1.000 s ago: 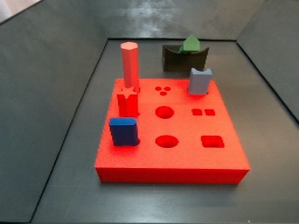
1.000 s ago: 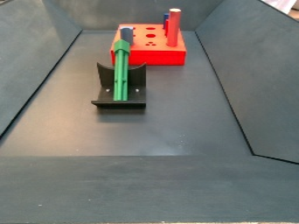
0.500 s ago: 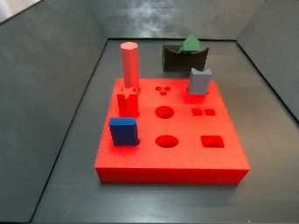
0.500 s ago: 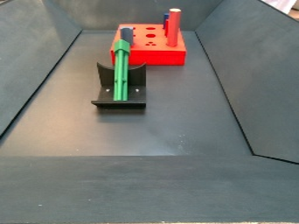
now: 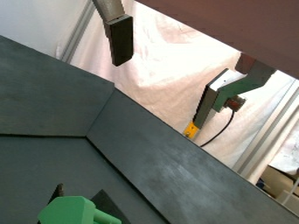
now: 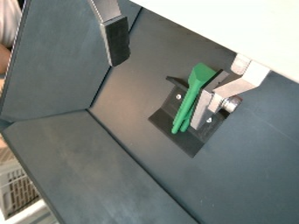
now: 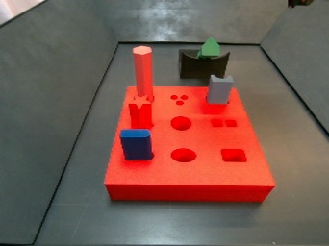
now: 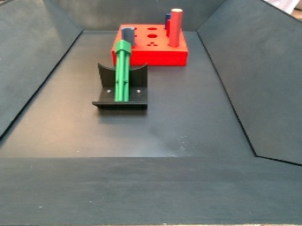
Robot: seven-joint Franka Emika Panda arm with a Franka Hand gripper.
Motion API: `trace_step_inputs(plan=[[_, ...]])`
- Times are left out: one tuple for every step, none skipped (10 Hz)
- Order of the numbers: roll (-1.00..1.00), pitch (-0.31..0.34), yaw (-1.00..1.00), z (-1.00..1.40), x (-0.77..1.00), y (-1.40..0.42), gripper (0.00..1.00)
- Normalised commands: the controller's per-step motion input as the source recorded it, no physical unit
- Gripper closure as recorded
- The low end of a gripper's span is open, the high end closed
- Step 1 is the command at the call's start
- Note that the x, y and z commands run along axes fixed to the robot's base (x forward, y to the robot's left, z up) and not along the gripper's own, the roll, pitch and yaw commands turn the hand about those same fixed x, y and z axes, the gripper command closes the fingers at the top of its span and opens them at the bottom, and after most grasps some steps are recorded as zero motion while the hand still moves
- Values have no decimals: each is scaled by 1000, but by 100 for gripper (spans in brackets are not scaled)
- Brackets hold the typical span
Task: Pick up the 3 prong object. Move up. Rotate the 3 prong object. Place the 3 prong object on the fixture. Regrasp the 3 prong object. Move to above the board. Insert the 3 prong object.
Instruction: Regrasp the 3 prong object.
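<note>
Empty hand (image 6: 176,52) above fixture (image 6: 187,122), seemingly.

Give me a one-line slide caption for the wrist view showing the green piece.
Open gripper hangs above the 3 prong object resting in the fixture.

Dark grey surface (image 8: 177,124), matte, walled on its sides. Directly on it: the fixture (image 8: 122,99) near the middle, and the board (image 7: 190,154) just beyond the fixture's far end in a side view. Pincer (image 6: 176,57) hangs well above the surface, open, nothing between its plates.
</note>
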Motion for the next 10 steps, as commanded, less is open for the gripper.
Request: trace_step_inputs(plan=[[165, 39, 243, -3, 94, -43, 0], [146, 12, 225, -4, 89, -43, 0], [97, -3, 195, -1000, 30, 38, 0], [95, -13, 170, -1000, 32, 38, 0], [92, -52, 143, -1000, 41, 37, 0], [87, -86, 119, -1000, 48, 35, 0], [76, -119, 72, -1000, 58, 32, 0], [74, -123, 51, -1000, 60, 31, 0], [71, -125, 11, -1000, 66, 29, 0], [70, -117, -13, -1000, 68, 28, 0]])
